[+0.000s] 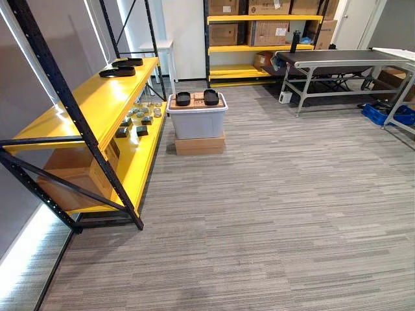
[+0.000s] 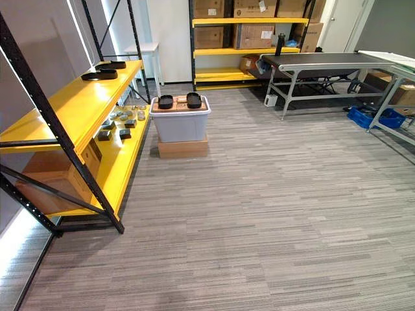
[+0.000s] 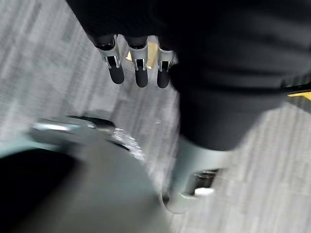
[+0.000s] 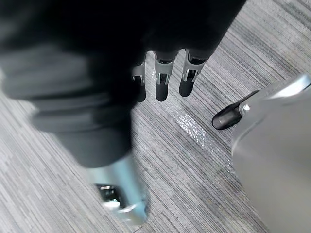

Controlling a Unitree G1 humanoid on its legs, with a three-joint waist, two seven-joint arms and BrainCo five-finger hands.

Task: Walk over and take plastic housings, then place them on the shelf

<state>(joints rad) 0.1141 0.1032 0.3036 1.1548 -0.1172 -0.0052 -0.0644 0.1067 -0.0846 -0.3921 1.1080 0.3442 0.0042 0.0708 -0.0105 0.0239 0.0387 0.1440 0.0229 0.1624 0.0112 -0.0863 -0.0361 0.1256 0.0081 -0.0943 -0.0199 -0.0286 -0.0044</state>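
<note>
Two black plastic housings (image 1: 183,98) (image 1: 211,97) lie side by side on the cardboard boxes filling an open grey bin (image 1: 197,122) across the carpet ahead. Two more black housings (image 1: 117,72) (image 1: 128,62) rest at the far end of the top board of the yellow shelf (image 1: 84,107) on the left. My left hand (image 3: 141,73) hangs over the carpet in the left wrist view, fingers straight and empty. My right hand (image 4: 162,85) hangs the same way in the right wrist view, holding nothing.
The bin stands on a flat cardboard box (image 1: 200,144). Several small parts (image 1: 139,116) lie on the shelf's lower board, beside a cardboard box (image 1: 74,175). A conveyor table (image 1: 343,61), a blue crate (image 1: 382,115) and a rack of cartons (image 1: 259,29) stand at the back.
</note>
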